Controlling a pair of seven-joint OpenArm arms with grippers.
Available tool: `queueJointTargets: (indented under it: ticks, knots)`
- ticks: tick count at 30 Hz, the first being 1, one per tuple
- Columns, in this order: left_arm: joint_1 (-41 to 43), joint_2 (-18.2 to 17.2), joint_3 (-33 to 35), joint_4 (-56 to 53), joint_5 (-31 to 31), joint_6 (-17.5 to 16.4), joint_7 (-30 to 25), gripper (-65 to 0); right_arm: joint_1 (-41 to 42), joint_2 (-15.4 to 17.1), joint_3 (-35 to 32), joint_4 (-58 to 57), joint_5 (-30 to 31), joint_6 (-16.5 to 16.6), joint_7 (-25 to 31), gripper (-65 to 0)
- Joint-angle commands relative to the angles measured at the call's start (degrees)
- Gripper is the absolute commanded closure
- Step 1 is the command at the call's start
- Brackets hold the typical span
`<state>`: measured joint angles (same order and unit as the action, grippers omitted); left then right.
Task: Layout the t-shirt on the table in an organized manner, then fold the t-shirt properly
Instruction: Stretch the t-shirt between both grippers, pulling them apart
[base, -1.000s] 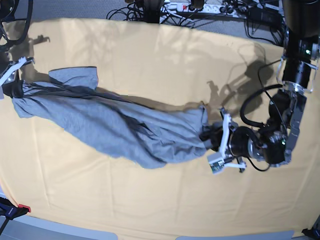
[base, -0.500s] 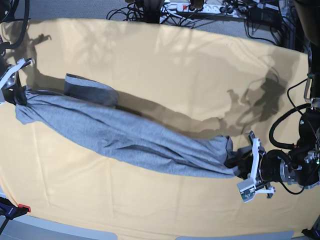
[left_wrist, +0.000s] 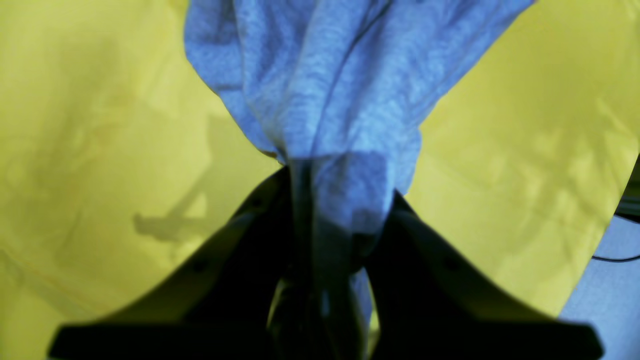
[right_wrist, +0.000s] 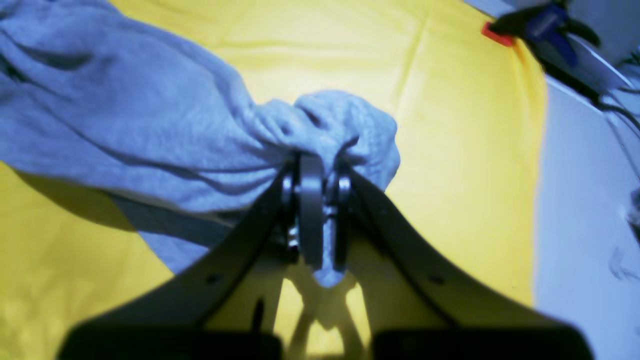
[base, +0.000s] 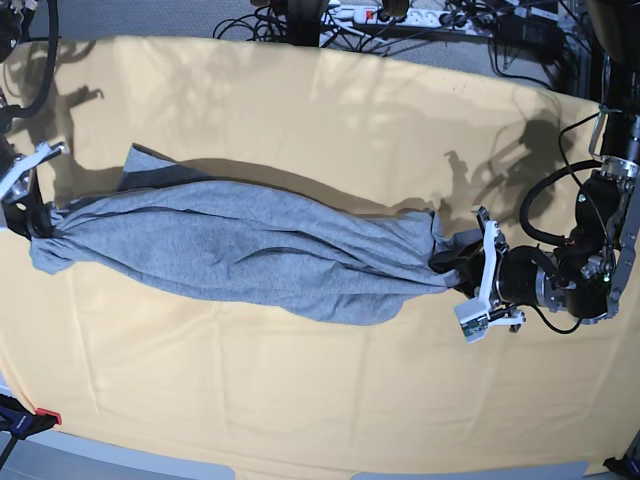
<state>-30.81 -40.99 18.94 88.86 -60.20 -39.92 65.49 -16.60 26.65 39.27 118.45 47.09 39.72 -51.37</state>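
Heather-grey cotton t-shirt (base: 240, 262) slung across pale yellow-orange cloth-covered table (base: 330, 110) | left gripper (base: 462, 272) clamped on right end | right gripper (base: 28, 212) pinching left end | likely tensioning to spread flat

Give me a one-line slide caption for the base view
Both grippers, left gripper and right gripper, hold the grey t-shirt stretched between them over the yellow table.

The t-shirt (base: 240, 255) hides its lettering and collar; both wrist views are blurred.
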Motion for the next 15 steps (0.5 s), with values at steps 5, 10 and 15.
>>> queueJointTargets:
  ticks: [5,10,15]
  knots:
    - [-1.4,-0.7,-0.8,0.6,3.0,-0.1,-6.3,0.0,4.6,1.1,-7.8,-4.1,-4.5,-0.4,2.6,0.0]
    - [-1.4,-0.7,-0.8,0.6,4.3,-0.1,-7.2,0.0,10.1,1.1,-12.5,-8.8,-9.3,-0.9,3.9,0.0]
    - [-1.4,0.4,-0.8,0.4,12.9,3.6,-11.4,0.0,15.9,1.1,-13.1,-15.1,-9.9,-5.6,4.3,0.0]
